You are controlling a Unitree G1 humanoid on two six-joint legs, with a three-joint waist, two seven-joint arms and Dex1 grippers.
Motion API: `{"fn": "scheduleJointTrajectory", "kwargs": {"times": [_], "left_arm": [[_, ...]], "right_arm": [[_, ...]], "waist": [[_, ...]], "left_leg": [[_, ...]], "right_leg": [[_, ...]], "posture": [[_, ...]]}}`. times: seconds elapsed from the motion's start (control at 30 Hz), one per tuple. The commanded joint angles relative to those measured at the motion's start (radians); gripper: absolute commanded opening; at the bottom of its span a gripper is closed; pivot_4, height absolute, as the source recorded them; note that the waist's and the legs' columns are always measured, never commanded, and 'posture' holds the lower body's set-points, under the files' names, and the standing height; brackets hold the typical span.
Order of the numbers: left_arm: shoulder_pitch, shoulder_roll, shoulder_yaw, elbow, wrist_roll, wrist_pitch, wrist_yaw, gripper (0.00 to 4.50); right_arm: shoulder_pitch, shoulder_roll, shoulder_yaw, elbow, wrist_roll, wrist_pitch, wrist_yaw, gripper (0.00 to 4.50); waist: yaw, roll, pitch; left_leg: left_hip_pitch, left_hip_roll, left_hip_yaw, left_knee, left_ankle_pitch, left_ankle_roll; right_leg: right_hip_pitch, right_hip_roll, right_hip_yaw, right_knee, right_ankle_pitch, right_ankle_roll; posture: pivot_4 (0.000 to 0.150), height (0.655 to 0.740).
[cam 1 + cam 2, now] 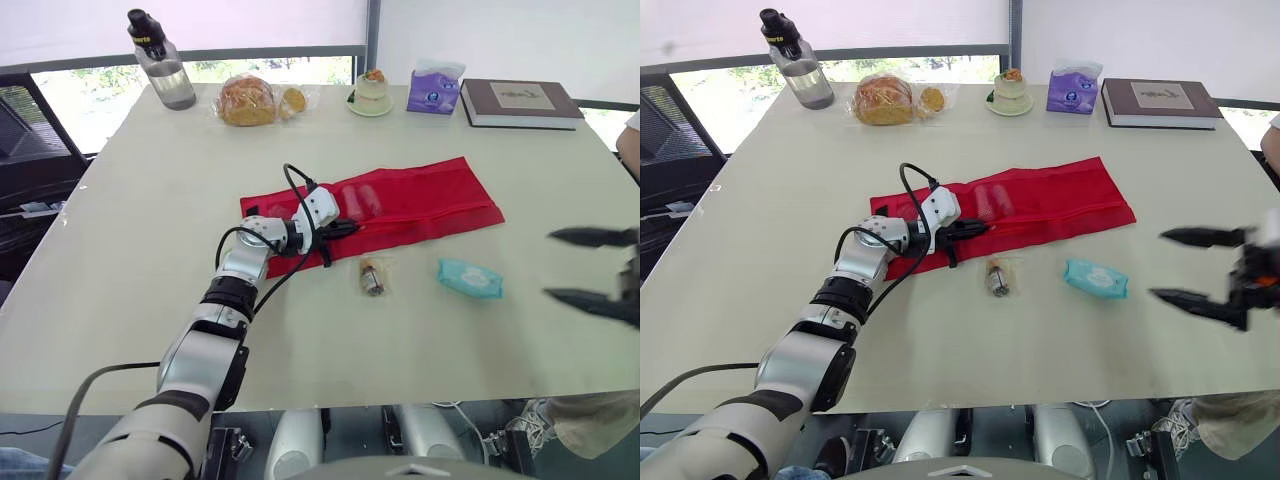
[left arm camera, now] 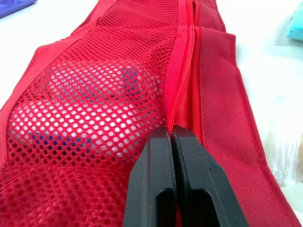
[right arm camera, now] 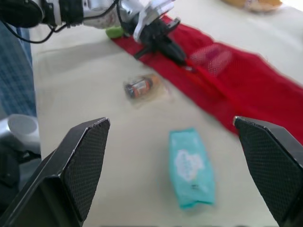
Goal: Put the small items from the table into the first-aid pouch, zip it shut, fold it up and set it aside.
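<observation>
Left gripper clenched on red pouch zip edge — pouch's long axis runs left-right. Right gripper released — wipes pack lies just left of it, the nearer arm.

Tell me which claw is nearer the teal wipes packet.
Right. The right claw hangs open just beside the teal wipes packet; the left claw is pinched shut on the red mesh pouch, farther off.

The left gripper is reached far forward and clamped closed; the right gripper is held spread wide apart
</observation>
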Motion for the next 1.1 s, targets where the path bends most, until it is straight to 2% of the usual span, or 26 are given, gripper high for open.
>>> {"fn": "scheduleJointTrajectory", "kwargs": {"times": [0.03,0.27,0.47,0.6,0.8,0.87,0.97,1.03,1.07,1.1], "left_arm": [[0.004,0.006,0.011,-0.028,-0.003,-0.009,0.006,0.0],[0.0,0.0,0.007,-0.029,-0.001,-0.007,0.01,0.0],[-0.006,-0.006,0.004,-0.026,0.002,-0.006,0.01,0.0],[0.0,-0.007,0.002,-0.038,0.002,-0.001,0.009,0.0],[0.013,-0.001,0.0,-0.056,0.004,0.006,0.006,0.0],[0.018,0.0,0.0,-0.069,0.003,0.011,0.006,0.0],[0.021,0.001,0.001,-0.076,0.002,0.016,0.008,0.0],[0.021,0.001,0.001,-0.078,0.003,0.018,0.009,0.0],[0.021,0.001,0.001,-0.078,0.003,0.018,0.009,0.0],[0.022,0.001,0.001,-0.079,0.002,0.019,0.009,0.0]], "right_arm": [[0.022,0.108,0.155,-0.18,-0.102,-0.036,-0.205,4.45],[-0.064,0.267,0.429,-0.221,-0.304,0.058,-0.522,4.45],[-0.162,0.356,0.648,-0.164,-0.392,0.197,-0.635,4.45],[-0.251,0.445,0.712,-0.109,-0.408,0.296,-0.711,4.45],[-0.316,0.458,0.791,-0.046,-0.484,0.359,-0.764,4.45],[-0.332,0.497,0.774,-0.043,-0.473,0.408,-0.795,4.45],[-0.339,0.505,0.772,-0.045,-0.482,0.415,-0.804,3.7],[-0.336,0.509,0.761,-0.051,-0.482,0.419,-0.813,2.82],[-0.333,0.513,0.754,-0.053,-0.477,0.424,-0.815,2.2],[-0.331,0.513,0.749,-0.057,-0.472,0.428,-0.813,1.95]], "waist": [[-0.001,0.001,0.0],[0.001,0.0,0.0],[0.005,0.0,0.0],[0.004,0.0,0.0],[0.007,0.0,0.0],[0.004,0.0,0.0],[0.004,0.0,0.0],[0.003,0.0,0.0],[0.003,0.0,0.0],[0.003,0.0,0.0]], "left_leg": [[0.0,0.0,0.0,0.0,0.0,0.0],[-0.001,0.0,0.001,0.006,0.0,0.0],[-0.001,0.0,0.0,0.006,0.0,0.0],[-0.002,0.0,0.0,0.006,0.0,0.0],[-0.002,0.0,-0.001,0.006,0.0,0.0],[-0.002,0.0,-0.001,0.006,0.0,0.0],[-0.002,0.0,-0.001,0.006,0.0,0.0],[-0.002,0.0,-0.001,0.006,0.0,0.0],[-0.002,0.0,-0.001,0.006,0.0,0.0],[-0.002,0.0,-0.001,0.006,0.0,0.0]], "right_leg": [[0.0,0.0,0.0,0.0,0.0,0.0],[0.0,0.0,0.0,0.001,0.0,0.0],[0.0,0.0,-0.001,0.002,0.002,-0.003],[0.0,0.0,-0.001,0.002,0.002,-0.004],[0.0,0.0,-0.002,0.002,0.002,-0.004],[0.0,0.0,-0.001,0.001,0.002,-0.004],[0.0,0.0,-0.002,0.002,0.002,-0.004],[0.0,0.0,-0.002,0.002,0.002,-0.004],[0.0,0.0,-0.002,0.002,0.002,-0.004],[0.0,0.0,-0.002,0.002,0.002,-0.004]], "posture": [[0.15,0.74],[0.15,0.74],[0.15,0.74],[0.15,0.74],[0.15,0.74],[0.15,0.74],[0.15,0.74],[0.15,0.74],[0.15,0.74],[0.15,0.74]]}}
